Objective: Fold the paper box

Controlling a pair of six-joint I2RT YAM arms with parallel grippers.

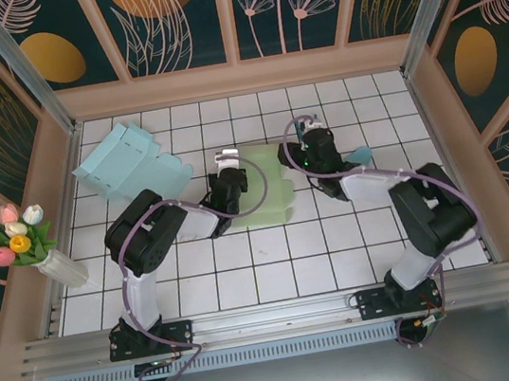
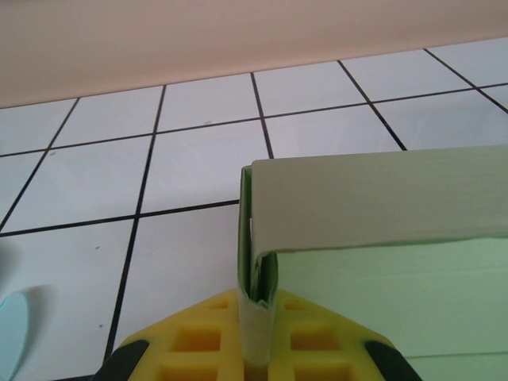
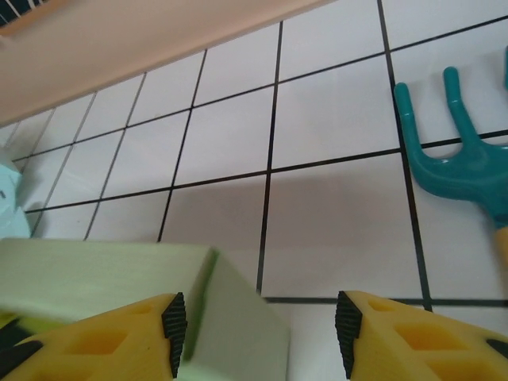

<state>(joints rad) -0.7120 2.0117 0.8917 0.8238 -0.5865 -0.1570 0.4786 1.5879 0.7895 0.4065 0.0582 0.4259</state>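
- While the paper box [image 1: 268,186] sits mid-frame in the top view on the white tiled bench [image 1: 275,264], it looks only part folded: one panel is bent over, but the shape is still open and no flaps are tucked, afaict.
- Box is thin pale green card, matte, w/ crisp creases. In the left wrist view a panel folds over on a sharp edge, w/ doubled layers at its left corner.
- Left fingers [image 2: 198,341] are clamped tight on that doubled flap.
- Right fingers [image 3: 119,333] are approx half open. The box corner sits in the gap by one pad and the other pad is clear, so no grip.
- Left to do, prob: raise the remaining sides, tuck and lock flaps.
- Further out: flat light-blue card blank [image 1: 126,162] upper left, teal plastic rake [image 3: 468,159] w/ rounded prongs at right, ribbed vase [image 1: 60,267] of tulips far left.
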